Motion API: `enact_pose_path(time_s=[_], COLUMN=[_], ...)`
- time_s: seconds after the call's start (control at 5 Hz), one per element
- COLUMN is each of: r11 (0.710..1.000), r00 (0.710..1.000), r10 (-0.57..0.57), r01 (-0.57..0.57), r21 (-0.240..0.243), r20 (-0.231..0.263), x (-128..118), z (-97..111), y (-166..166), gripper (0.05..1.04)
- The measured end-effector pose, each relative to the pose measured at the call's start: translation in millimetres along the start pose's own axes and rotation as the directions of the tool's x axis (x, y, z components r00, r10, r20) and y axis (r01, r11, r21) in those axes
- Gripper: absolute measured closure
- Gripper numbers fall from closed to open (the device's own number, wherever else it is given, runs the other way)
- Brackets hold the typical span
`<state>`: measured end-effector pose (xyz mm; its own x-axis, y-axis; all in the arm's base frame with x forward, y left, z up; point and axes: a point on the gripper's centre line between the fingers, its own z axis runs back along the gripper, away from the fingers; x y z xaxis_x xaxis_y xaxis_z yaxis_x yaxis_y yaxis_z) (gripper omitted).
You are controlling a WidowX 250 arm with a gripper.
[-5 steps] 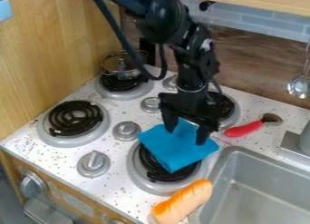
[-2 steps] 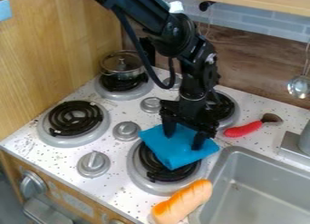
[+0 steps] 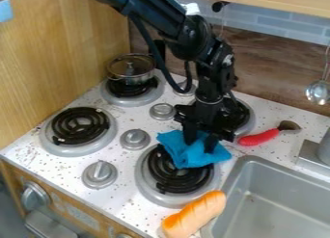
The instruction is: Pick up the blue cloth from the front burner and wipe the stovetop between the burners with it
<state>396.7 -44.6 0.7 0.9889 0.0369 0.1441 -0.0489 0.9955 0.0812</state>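
- Evidently the gripper [image 3: 200, 141] had the blue cloth [image 3: 192, 158] pinched from above, fingers clenched on a bunched fold
- cloth was crumpled, likely because squeezing drew its fabric inward; it lay over the rear part of the near burner [image 3: 172, 178], one side out toward the sink [image 3: 240, 165]
- bread roll [image 3: 195, 214] sat at the near end of the sink rim, apart from the cloth; red-handled tool [image 3: 261, 137] lay beside the gripper
- arm [image 3: 209, 61] slanted in from upper left, wrist bent, fingers pointing down
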Motion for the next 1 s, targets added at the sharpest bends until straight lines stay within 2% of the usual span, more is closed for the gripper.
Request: enact_pose_path(time_s=[0.2,0.4,0.8,1.0], r11=[1.000,0.998,0.982,0.975], r00=[1.000,0.998,0.982,0.978], r10=[0.022,0.068,0.184,0.206], r01=[-0.022,-0.067,-0.182,-0.201], r21=[0.003,0.018,0.056,0.097], r20=[-0.002,-0.006,-0.032,-0.043], x=[5,10,9,3], z=[-1,-4,-14,-18], y=[7,22,80,102], gripper=[0.767,0.908,0.963,0.963])
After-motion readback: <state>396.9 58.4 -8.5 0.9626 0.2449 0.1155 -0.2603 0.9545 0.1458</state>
